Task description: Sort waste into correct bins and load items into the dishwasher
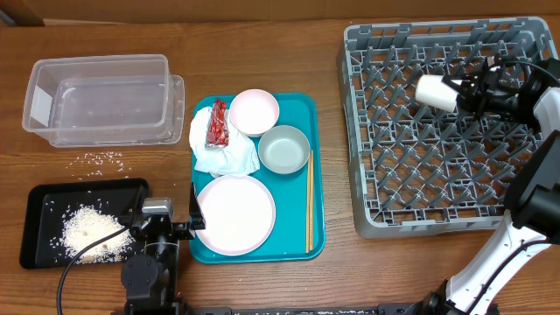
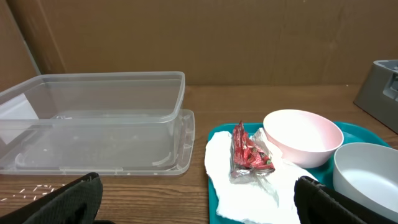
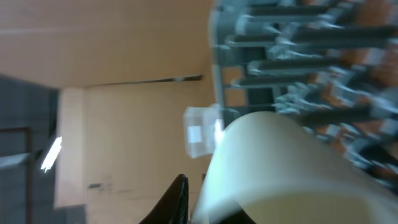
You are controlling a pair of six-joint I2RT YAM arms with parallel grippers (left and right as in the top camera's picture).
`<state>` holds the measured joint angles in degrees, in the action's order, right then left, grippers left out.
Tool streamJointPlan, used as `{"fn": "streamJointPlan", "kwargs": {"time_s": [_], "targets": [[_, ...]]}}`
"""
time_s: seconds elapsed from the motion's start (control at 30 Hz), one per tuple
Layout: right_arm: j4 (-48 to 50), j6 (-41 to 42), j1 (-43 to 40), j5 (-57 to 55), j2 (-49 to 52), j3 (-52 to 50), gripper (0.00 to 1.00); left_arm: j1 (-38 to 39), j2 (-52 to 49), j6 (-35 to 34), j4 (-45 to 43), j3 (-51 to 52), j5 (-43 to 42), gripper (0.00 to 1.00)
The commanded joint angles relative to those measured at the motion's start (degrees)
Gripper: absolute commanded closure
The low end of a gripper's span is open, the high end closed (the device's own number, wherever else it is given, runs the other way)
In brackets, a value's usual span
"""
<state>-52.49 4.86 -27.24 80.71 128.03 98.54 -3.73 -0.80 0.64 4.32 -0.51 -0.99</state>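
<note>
- Nearest the lens, in the right wrist view, the whitish cup (image 3: 280, 168) fills the lower right of the frame. It is blurred, with grey pegs behind it.
- From overhead, your right gripper (image 1: 461, 92) is clamped on that cup (image 1: 435, 91). It holds the cup on its side above the upper right part of the dish rack (image 1: 351, 131), and the cup looks clear of the pegs.
- The step in hand is loading the cup. I judge it about to be placed, so the next move calls for turning it mouth down and lowering it between pegs before you let go.
- Your left gripper (image 2: 199, 210) sits at the lower left of the overhead frame. Its fingers are spread wide and hold nothing.
- On the teal tray (image 1: 293, 219), centre of frame, wait:
  - the red snack wrapper (image 1: 217, 124), lying on the paper napkin (image 1: 223, 157)
  - the small pink bowl (image 1: 254, 111)
  - the grey-green bowl (image 1: 283, 148)
  - the large pink plate (image 1: 234, 214)
  - the chopsticks (image 1: 309, 201)
- At upper left stands the clear tub (image 1: 105, 61), and at lower left the black tray (image 1: 39, 197), which holds a rice pile (image 1: 92, 229). Loose grains (image 1: 103, 158) lie between the two.
- The tub's white label (image 1: 39, 105) shows no writing you can read, and the wrapper's print is too small to make out.
</note>
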Motion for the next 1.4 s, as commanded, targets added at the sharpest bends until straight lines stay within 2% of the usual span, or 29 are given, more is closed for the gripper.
{"fn": "streamJointPlan", "kwargs": {"time_s": [0.0, 0.2, 0.33, 0.53, 0.6, 0.7, 0.8, 0.9, 0.97, 1.07, 1.2, 1.37], "targets": [[1.70, 1.18, 0.20, 9.25, 0.02, 0.55, 0.87, 0.48, 0.55, 1.09, 0.11, 0.24, 0.11, 0.00], [4.09, 1.14, 1.88, 7.72, 0.02, 0.28, 0.87, 0.48, 0.55, 1.09, 0.11, 0.26, 0.11, 0.00], [3.34, 3.08, 2.54, -1.55, 0.04, 0.09, 0.88, 0.48, 0.55, 1.09, 0.11, 0.24, 0.11, 0.00], [0.39, 0.92, 2.43, -5.81, -0.63, 0.26, 0.88, 0.48, 0.55, 1.09, 0.09, 0.24, 0.11, 0.00], [-0.79, 0.68, 2.69, -10.91, -2.27, 0.79, 0.86, 0.48, 0.55, 1.09, 0.09, 0.24, 0.11, 0.00], [-4.76, 1.36, 4.04, -29.73, -7.96, 3.23, 0.81, 0.48, 0.55, 1.09, 0.11, 0.26, 0.11, 0.00], [-5.97, 3.10, 5.73, -39.15, -12.31, 3.98, 0.76, 0.48, 0.55, 1.07, 0.11, 0.26, 0.11, 0.00], [-5.95, 4.15, 8.15, -45.70, -16.65, 3.98, 0.64, 0.48, 0.55, 1.09, 0.11, 0.24, 0.11, 0.00], [-5.95, 4.02, 11.13, -48.22, -18.27, 3.98, 0.51, 0.48, 0.55, 1.09, 0.11, 0.24, 0.11, 0.00], [-6.43, 3.43, 14.58, -52.52, -18.01, 3.93, 0.50, 0.48, 0.55, 1.09, 0.11, 0.24, 0.11, 0.00], [-8.11, 4.28, 19.69, -64.26, -17.00, 3.80, 0.50, 0.48, 0.55, 1.09, 0.11, 0.24, 0.11, 0.00], [-8.85, 7.02, 21.57, -74.79, -15.17, 3.52, 0.50, 0.48, 0.55, 1.09, 0.11, 0.26, 0.11, 0.00]]}}
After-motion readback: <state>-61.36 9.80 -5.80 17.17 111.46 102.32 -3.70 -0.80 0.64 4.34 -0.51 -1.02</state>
